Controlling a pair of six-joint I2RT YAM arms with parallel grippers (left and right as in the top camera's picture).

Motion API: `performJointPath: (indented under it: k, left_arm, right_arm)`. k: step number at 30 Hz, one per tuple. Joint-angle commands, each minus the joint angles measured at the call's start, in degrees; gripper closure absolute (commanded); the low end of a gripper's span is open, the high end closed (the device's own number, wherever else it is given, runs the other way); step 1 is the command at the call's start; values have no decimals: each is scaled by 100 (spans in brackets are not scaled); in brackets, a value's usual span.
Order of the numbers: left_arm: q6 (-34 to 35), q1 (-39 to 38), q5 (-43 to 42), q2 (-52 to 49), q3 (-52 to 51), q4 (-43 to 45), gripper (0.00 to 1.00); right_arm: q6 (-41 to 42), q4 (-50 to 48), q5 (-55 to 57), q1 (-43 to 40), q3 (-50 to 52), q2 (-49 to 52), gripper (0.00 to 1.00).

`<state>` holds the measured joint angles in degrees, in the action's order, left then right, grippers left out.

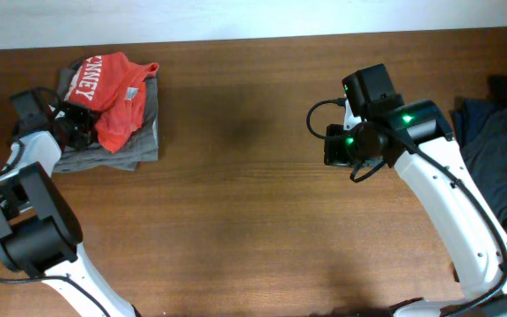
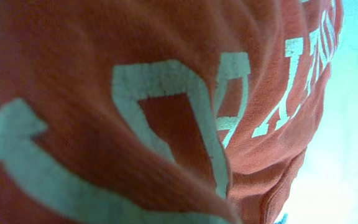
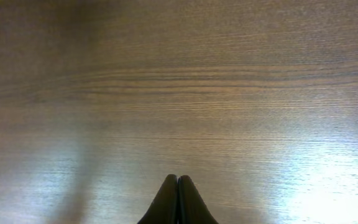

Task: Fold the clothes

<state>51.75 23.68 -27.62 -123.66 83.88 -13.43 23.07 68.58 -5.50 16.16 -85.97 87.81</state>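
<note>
Close against left tool [image 1: 71, 126], orange-red T-shirt [image 1: 113, 95] crumpled on grey garment [image 1: 139, 145]; its grip cannot tell. Right tool [image 3: 178, 198] pinched together, empty, over bench [image 3: 179, 93]. Dark garments [image 1: 500, 150] heaped beyond it; folding mostly left, I judge.

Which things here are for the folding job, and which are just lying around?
For the job:
orange-red T-shirt
grey garment under it
dark blue-grey clothes at the right edge
left gripper at the pile
right gripper, jaws shut over bare wood

Just there:
wooden table, which everything sits on
</note>
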Motion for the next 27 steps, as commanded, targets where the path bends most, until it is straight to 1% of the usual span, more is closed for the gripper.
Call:
performJointPath:
  k: [1, 2, 4, 6, 9, 12, 14, 17, 18, 19, 20, 22, 23, 24, 25, 27]
  left_arm:
    - [-415, 264, -85, 555, 55, -251, 62]
    - [-507, 323, -177, 710, 55, -275, 56]
    - [-682, 437, -461, 1102, 57, -282, 39]
    - [-828, 546, -632, 1523, 57, -345, 32]
    - [-1237, 726, -629, 2326, 57, -603, 29]
    - [-1967, 848, -640, 3198, 57, -901, 28]
    - [-2726, 863, -798, 3781, 57, -1108, 29]
    - [-4170, 817, -1547, 4516, 57, -1456, 41]
    - [-4586, 791, -1794, 4699, 57, -1609, 42]
    - [-5149, 739, -2162, 4946, 61, -1864, 42]
    - [-5545, 691, -2424, 5147, 68, -2092, 38]
    - [-6172, 538, -2618, 5519, 122, -2605, 28]
    - [-6518, 428, -2588, 5663, 184, -2907, 26]
    - [-7005, 229, -2337, 5829, 332, -3429, 23]
    - [-7276, 90, -2076, 5897, 446, -3762, 21]
    - [-7812, -343, -1163, 6015, 772, -4577, 18]
  right_arm:
    - [-61, -2, 197, -17, -9, 2, 96]
    - [-61, -2, 219, -17, -9, 2, 96]
    - [-92, 0, 260, -17, -11, 2, 96]
    - [-168, 0, 260, -17, -13, 2, 96]
    - [-188, 2, 260, -17, -17, -4, 96]
    - [-192, 2, 258, -17, -72, -4, 96]
    - [-369, 2, 227, -17, -184, -11, 96]
    - [-671, 9, 208, -17, -555, -118, 96]
    - [-730, 7, 210, -17, -684, -177, 96]
    - [-774, 7, 212, -17, -857, -271, 96]
    - [-785, 17, 212, -17, -1038, -380, 95]
    - [-785, 46, 212, -17, -1419, -656, 93]
    - [-785, 50, 212, -17, -1576, -789, 92]
    - [-787, 52, 214, -17, -1792, -1012, 88]
    - [-787, 55, 214, -17, -1899, -1156, 85]
    - [-787, 52, 216, -17, -2063, -1543, 73]
